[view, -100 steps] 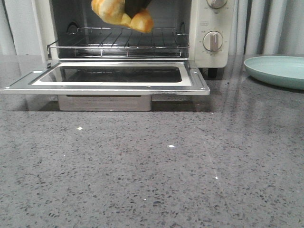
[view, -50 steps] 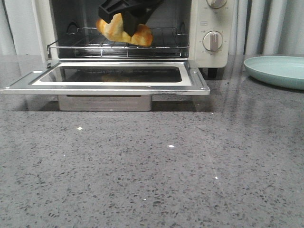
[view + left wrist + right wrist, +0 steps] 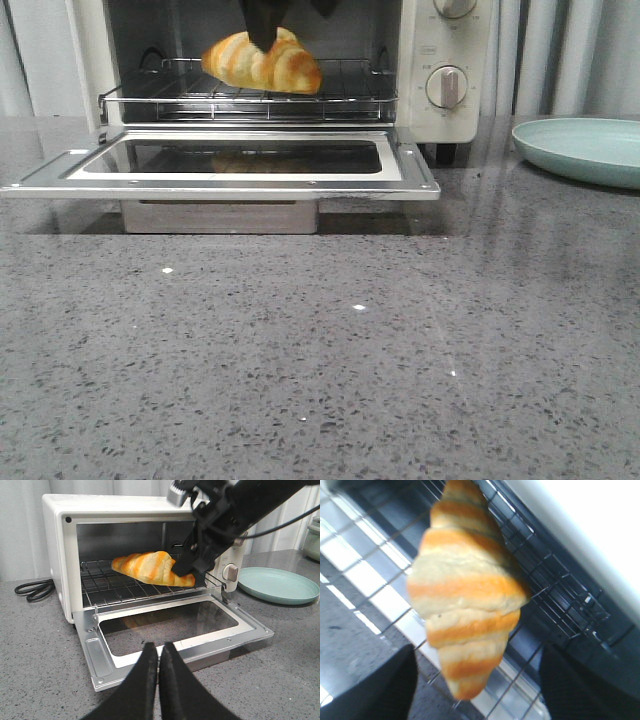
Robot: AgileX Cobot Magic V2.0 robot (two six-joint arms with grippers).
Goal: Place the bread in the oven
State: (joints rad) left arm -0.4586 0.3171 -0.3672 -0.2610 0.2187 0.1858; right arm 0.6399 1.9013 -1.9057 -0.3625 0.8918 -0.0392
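The bread (image 3: 262, 62), a glossy orange-brown croissant with cream stripes, lies on the wire rack (image 3: 340, 100) inside the open oven (image 3: 440, 110). My right gripper (image 3: 290, 15) hangs just above it, open. In the right wrist view its fingers (image 3: 375, 685) stand wide apart on either side of the bread (image 3: 465, 590) without touching it. In the left wrist view the bread (image 3: 150, 567) rests across the rack, with the right gripper (image 3: 192, 570) at its right end. My left gripper (image 3: 159, 650) is shut and holds nothing, in front of the lowered door (image 3: 250, 630).
The glass door (image 3: 410, 175) lies flat, sticking out over the grey speckled counter. A pale teal plate (image 3: 585, 150) sits to the right of the oven. A black cable (image 3: 32, 589) is coiled on the counter at the oven's left side.
The right gripper brought the bread down onto the rack, then opened and let it go. It has since lifted a little. The bread now lies flatter on the wires.
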